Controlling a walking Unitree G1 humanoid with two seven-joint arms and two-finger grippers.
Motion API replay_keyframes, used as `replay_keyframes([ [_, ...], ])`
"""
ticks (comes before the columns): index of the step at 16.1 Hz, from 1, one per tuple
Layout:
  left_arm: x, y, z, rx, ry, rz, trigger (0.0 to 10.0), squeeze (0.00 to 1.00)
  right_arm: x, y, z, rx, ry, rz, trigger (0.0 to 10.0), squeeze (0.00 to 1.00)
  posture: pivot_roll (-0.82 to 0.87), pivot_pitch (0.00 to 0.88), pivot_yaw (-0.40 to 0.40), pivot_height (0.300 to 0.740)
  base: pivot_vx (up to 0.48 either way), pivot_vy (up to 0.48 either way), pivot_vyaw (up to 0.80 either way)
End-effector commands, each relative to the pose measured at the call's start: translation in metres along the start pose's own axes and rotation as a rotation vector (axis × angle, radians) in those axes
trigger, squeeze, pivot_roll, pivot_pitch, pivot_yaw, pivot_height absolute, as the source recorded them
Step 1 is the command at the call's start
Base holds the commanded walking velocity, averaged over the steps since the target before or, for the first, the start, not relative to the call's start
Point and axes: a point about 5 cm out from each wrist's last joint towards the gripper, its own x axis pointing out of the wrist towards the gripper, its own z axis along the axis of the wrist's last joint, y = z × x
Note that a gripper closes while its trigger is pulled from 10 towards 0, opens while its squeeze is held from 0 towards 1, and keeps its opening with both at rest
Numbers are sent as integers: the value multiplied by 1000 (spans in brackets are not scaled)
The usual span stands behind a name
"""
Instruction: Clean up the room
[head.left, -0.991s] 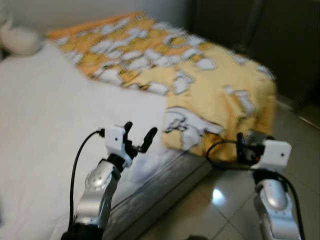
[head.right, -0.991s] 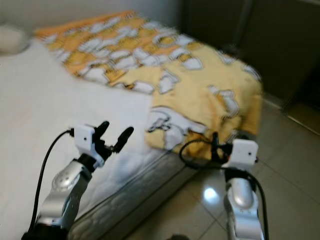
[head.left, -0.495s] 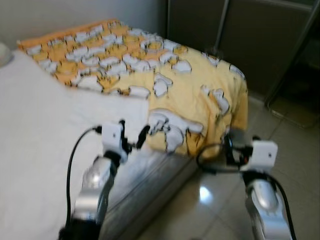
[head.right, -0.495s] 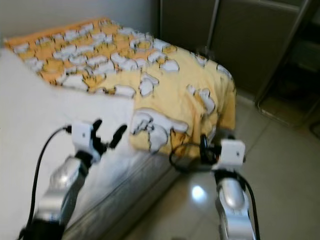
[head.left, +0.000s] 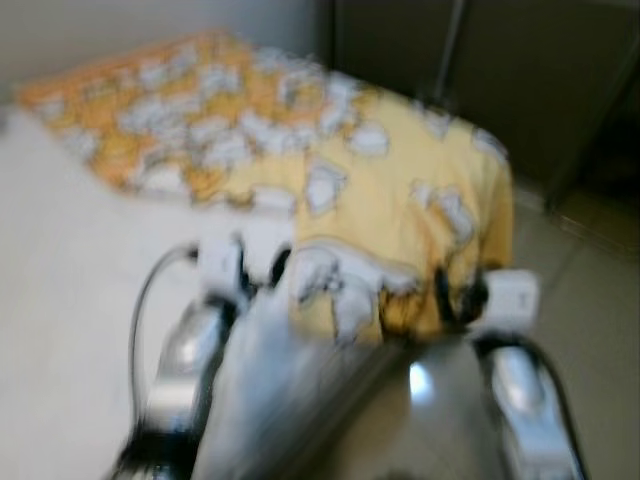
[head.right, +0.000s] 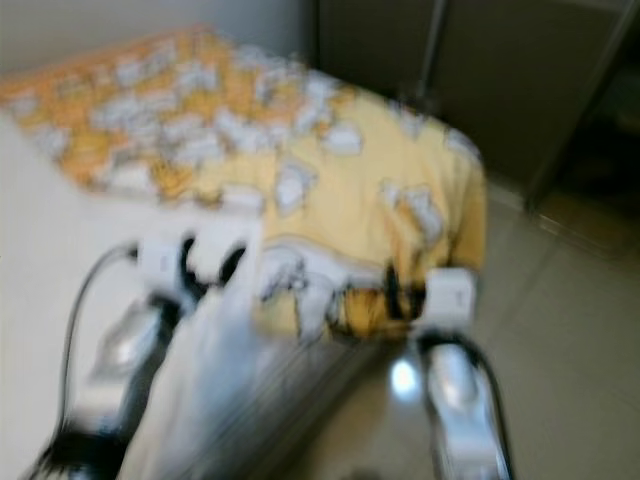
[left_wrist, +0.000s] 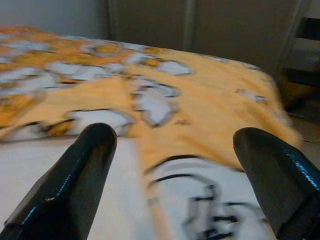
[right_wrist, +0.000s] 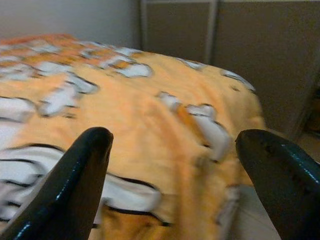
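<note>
Landmark: the bed (head.left: 60, 300), white sheet on top.

The yellow blanket (head.left: 400, 200) with the white cartoon print is lying over the far end of the bed, spread mostly flat, with one corner spilling over the mattress edge toward the tiled floor (head.right: 560, 330). Dark cupboard doors (right_wrist: 250, 55) are standing beyond that end of the bed.

Left gripper (left_wrist: 175, 165) is hanging over the sheet just short of the blanket's near hem, fingers spread wide with nothing between them. Right gripper (right_wrist: 172, 165) is hanging off the side of the bed, level with the draped corner, also spread wide and empty. Neither is touching cloth yet.

Handling, my read: light, soft, floppy, no stiffness at all (it will sag and drag wherever it isn't held). Not fragile, and cotton-like cloth shouldn't slip much once pinched. Best hold is probably the hem: left takes the near edge on the bed, right takes the hanging corner, pinching a fold rather than a single layer.

Hard to make out: both head views are smearing badly, so finger outlines there are mush; I'm reading the jaw state from the wrist views. The exact hem line and what is under the blanket are hidden.
</note>
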Motion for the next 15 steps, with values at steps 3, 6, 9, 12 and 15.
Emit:
replay_keyframes([
  [3, 6, 12, -28, -51, 202, -35, 10000, 0, -2, 5, 4, 12, -9, 17, 10000, 0, -124, 0, 30, 740, 0, 0, 0],
  [6, 21, 8, -43, -35, 346, -80, 10000, 0, -17, 9, -2, 28, 22, 54, 10000, 0, -138, 11, 48, 740, 0, 0, 0],
  [9, 34, 1, -37, -140, 346, -111, 10000, 0, -47, 12, -12, 48, 79, 64, 10000, 0, -171, 94, 76, 740, 0, 0, 0],
  [12, 42, -7, -33, -145, 342, -146, 10000, 0, -77, 11, -18, 39, 132, 69, 10000, 0, -202, 149, 88, 740, 0, 0, 0],
  [15, 42, -4, -39, -87, 373, -86, 10000, 0, -107, 5, -17, 30, 192, 50, 10000, 0, -252, 230, 88, 740, 0, 0, 0],
])
